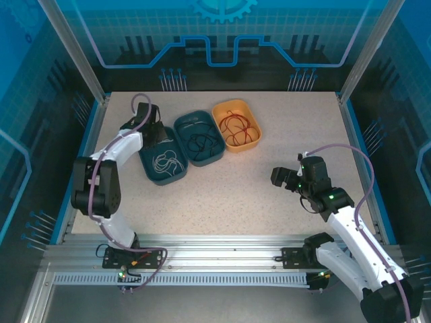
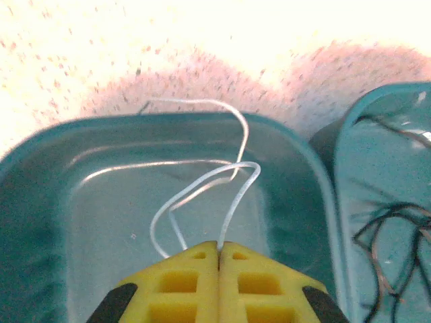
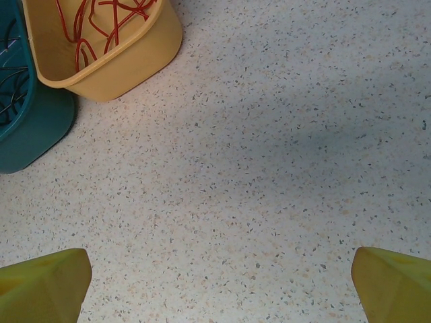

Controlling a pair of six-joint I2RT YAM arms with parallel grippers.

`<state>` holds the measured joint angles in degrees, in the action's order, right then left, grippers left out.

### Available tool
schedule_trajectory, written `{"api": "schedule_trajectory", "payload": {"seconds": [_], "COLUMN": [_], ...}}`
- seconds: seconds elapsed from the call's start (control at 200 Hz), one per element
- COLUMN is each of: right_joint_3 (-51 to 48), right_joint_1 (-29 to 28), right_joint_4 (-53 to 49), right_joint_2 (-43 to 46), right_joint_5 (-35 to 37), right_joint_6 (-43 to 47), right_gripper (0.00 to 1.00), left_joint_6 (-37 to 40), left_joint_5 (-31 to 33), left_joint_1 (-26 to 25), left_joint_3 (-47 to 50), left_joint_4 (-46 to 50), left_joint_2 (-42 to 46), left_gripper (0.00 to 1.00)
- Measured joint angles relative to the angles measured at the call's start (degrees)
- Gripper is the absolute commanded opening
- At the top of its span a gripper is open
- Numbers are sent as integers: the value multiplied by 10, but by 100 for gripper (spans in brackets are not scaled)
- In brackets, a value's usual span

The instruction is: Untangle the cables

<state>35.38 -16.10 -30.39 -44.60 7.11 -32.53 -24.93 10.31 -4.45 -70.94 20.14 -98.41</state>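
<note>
While left gripper [image 2: 219,250] pinches white cable [image 2: 236,164] over teal tray [image 2: 40,215], right gripper [image 3: 219,276] spread wide above table [image 3: 269,168]

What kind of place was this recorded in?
Probably a lab robot cell: aluminium-profile frame, blue-printed enclosure panels, and a speckled table holding three trays of cables.

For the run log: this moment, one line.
left gripper: jaws shut on white cable over teal tray | right gripper: jaws open above table | red cable: in yellow tray
</note>
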Motion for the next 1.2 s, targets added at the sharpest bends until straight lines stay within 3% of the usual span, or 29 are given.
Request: {"api": "schedule_trajectory", "payload": {"seconds": [0.265, 0.48, 0.861, 1.071, 1.201], "right_joint_3": [0, -5, -9, -9, -9], "right_joint_1": [0, 0, 0, 0, 0], "right_joint_4": [0, 0, -3, -6, -4], "right_joint_2": [9, 15, 40, 39, 26], "right_joint_5": [0, 0, 0, 0, 0], "right_joint_6": [0, 0, 0, 0, 0], "right_gripper": [100, 100, 100, 100, 100], "left_joint_6": [31, 98, 189, 188, 156], "left_joint_5": [16, 42, 64, 64, 64], "left_joint_1": [-26, -35, -16, -17, -18], "left_joint_3": [3, 9, -34, -42, 4], "left_joint_4": [2, -40, -122, -72, -38], "left_joint_2": [76, 133, 127, 162, 233], "left_gripper": [0, 0, 0, 0, 0]}}
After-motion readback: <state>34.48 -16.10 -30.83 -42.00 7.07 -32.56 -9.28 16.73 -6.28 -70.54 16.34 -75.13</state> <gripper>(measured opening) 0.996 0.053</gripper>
